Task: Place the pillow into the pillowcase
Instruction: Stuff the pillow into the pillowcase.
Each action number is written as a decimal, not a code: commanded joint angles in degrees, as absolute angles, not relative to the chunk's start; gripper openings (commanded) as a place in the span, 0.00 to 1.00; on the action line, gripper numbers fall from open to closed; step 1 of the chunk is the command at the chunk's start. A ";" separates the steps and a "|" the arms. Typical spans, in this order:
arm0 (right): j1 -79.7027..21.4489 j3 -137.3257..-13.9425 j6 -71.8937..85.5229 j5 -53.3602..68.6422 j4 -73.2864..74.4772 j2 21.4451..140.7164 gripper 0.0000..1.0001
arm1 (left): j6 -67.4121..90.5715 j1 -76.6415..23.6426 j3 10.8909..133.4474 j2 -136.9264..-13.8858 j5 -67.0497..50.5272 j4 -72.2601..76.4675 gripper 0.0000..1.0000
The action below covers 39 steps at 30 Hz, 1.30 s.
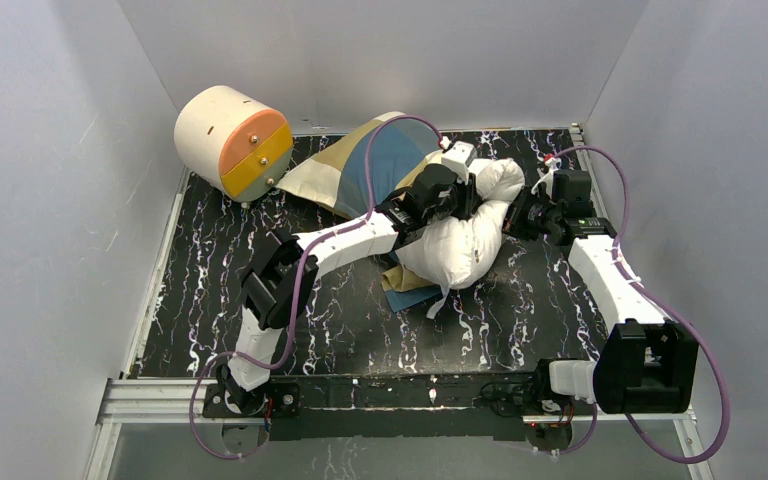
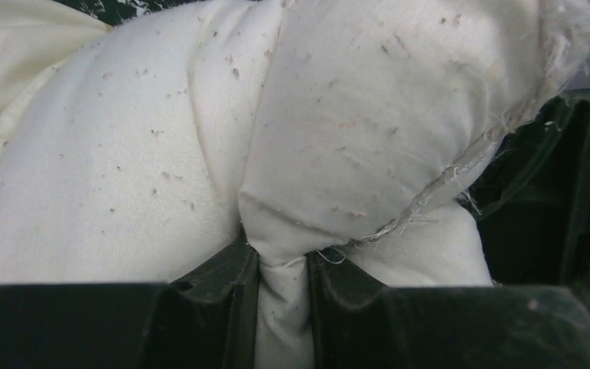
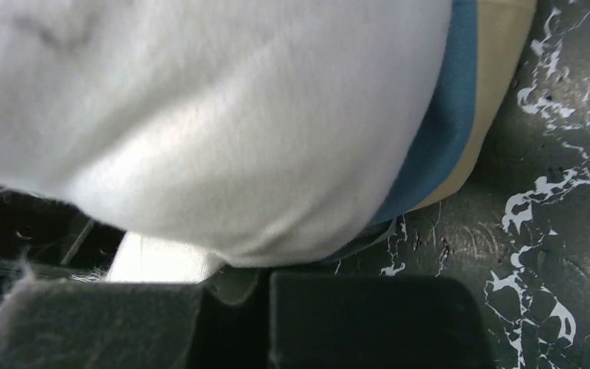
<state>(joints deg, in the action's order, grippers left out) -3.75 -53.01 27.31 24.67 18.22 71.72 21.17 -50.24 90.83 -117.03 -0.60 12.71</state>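
Observation:
The white pillow [image 1: 460, 245] lies bent in the middle of the black table, resting partly on the blue, tan and cream pillowcase [image 1: 375, 160], which spreads out to the back left and shows again under the pillow's near end. My left gripper [image 1: 458, 196] is shut on a pinched fold of the pillow [image 2: 369, 115]; in the left wrist view the gripper [image 2: 283, 261] has white cloth squeezed between its fingers. My right gripper [image 1: 522, 214] sits at the pillow's right side. In its wrist view the pillowcase [image 3: 445, 131] edge shows beyond the pillow [image 3: 223, 108], short of the shut right gripper [image 3: 238, 280].
A cream cylinder with an orange and yellow end face [image 1: 232, 140] stands at the back left corner. White walls close in the black marbled table [image 1: 360, 320] on three sides. The arms' bases and purple cables sit along the near edge.

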 commanded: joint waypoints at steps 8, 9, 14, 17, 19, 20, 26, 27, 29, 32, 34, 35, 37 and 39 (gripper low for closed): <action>-4.94 -66.93 29.36 16.21 3.54 58.46 0.01 | 24.14 -49.67 87.23 -132.31 22.18 -16.14 0.15; -4.96 -65.03 29.40 14.50 2.51 56.61 0.01 | 24.77 -48.97 86.47 -131.98 22.71 -16.20 0.15; -4.84 -57.20 31.44 12.50 0.46 50.34 0.01 | 25.17 -45.54 84.47 -129.76 25.55 -17.21 0.12; -4.83 -54.87 33.51 12.65 -1.61 49.54 0.01 | 24.08 -43.85 84.82 -128.29 28.39 -18.35 0.08; -4.71 -53.98 34.75 13.51 -3.82 49.51 0.01 | 22.18 -43.44 84.78 -126.67 31.44 -18.42 0.06; -4.66 -54.44 35.12 14.38 -3.97 50.08 0.01 | 20.82 -43.42 85.04 -126.27 32.93 -18.59 0.06; -4.65 -56.94 39.35 21.40 -13.62 52.77 0.01 | 18.06 -45.95 85.38 -125.24 31.32 -16.48 0.01; -4.64 -58.07 40.20 23.90 -17.29 54.01 0.01 | 17.55 -48.56 84.03 -123.88 30.69 -14.88 0.02; -4.59 -60.23 42.06 27.31 -21.53 58.07 0.01 | 18.09 -54.18 81.44 -121.62 31.08 -10.99 0.03; -4.65 -64.50 40.46 32.11 -18.50 63.57 0.01 | 25.01 -55.55 78.43 -119.95 21.64 -9.84 0.06; -4.64 -64.78 35.94 32.23 -12.17 64.19 0.01 | 26.66 -55.55 74.87 -113.27 17.15 -6.67 0.16; -4.66 -63.49 33.95 31.96 -10.63 63.60 0.01 | 26.82 -55.55 73.48 -109.31 15.07 -5.25 0.26; -4.62 -59.98 31.61 31.39 -10.27 62.24 0.01 | 24.61 -55.46 74.50 -102.79 10.25 -4.83 0.48; -4.56 -58.65 29.93 30.25 -9.19 61.69 0.01 | 22.41 -55.42 78.15 -98.39 6.53 -6.70 0.65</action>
